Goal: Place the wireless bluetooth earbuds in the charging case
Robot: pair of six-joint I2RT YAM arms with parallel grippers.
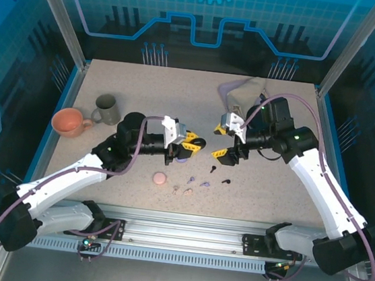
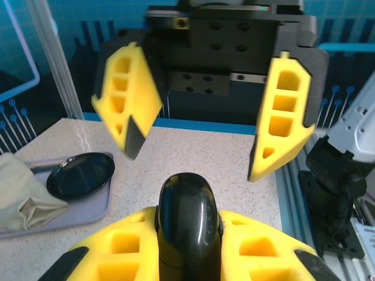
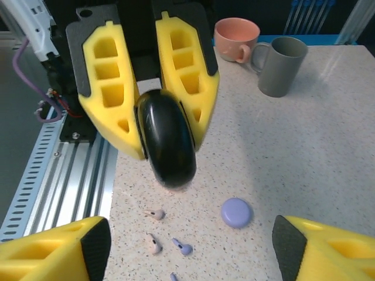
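Note:
My left gripper [image 1: 192, 144] [image 2: 187, 225] is shut on a glossy black round charging case [image 2: 187, 211] [image 3: 167, 140], held on edge above the table. Facing it, my right gripper [image 1: 220, 142] [image 3: 190, 254] stands open with nothing between its fingers. A lavender case [image 3: 236, 212] [image 1: 180, 157] lies just under the left gripper and a pink case [image 1: 160, 178] lies nearer the front. Loose on the table are two black earbuds [image 1: 212, 168] [image 1: 226, 181], two lavender earbuds [image 1: 190, 179] [image 3: 183, 247] and two pale pink earbuds [image 1: 188, 191] [image 3: 156, 215].
An orange-pink mug [image 1: 71, 122] and a grey mug [image 1: 106, 109] stand at the left. At the back, a grey tray [image 2: 70, 219] carries a folded cloth [image 2: 23, 196] and a black disc [image 2: 79, 174]. The metal rail [image 1: 184, 232] runs along the near edge.

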